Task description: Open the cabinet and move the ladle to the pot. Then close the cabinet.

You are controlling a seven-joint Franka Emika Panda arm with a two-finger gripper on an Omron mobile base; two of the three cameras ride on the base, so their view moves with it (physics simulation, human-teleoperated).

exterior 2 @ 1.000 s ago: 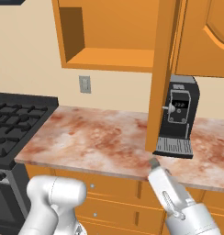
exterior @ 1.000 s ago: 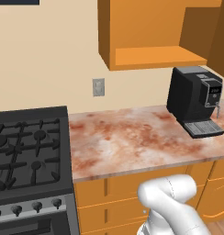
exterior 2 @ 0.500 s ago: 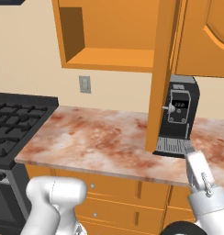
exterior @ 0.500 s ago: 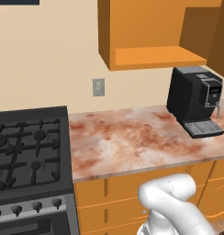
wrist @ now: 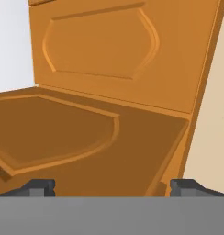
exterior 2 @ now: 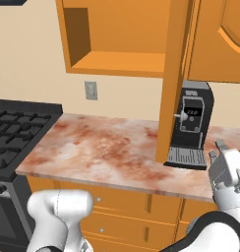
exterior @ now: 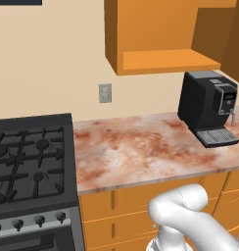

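The cabinet [exterior 2: 117, 34] hangs on the wall above the counter [exterior 2: 107, 152] and it stands open: its door [exterior 2: 173, 78] is swung out toward the robot and is seen edge-on in the right base view, with the small round knob [exterior 2: 177, 116] near its lower edge. In the left base view the open cabinet [exterior: 160, 34] shows a bare orange shelf [exterior: 165, 61] and the inner side wall. I cannot find the ladle or the pot in these views. A black coffee machine [exterior: 209, 108] stands on the counter [exterior: 141, 152] at the right, under the cabinet, and in the right base view it is partly hidden behind the open door. A dark gas stove [exterior: 31, 162] is just beside the counter on the left, and a pale wall outlet [exterior: 105, 93] sits on the wall between the stove and the cabinet. The gripper [exterior 2: 218, 150] is at the right edge of the right base view, low, near the front edge of the counter and near the coffee machine. In the hand view its two dark fingertips [wrist: 38, 187] rise far apart at the bottom, so the jaws are wide open and nothing is between them. That view looks at two orange arched panels [wrist: 100, 46], one upright and one lying below it in darker shade.
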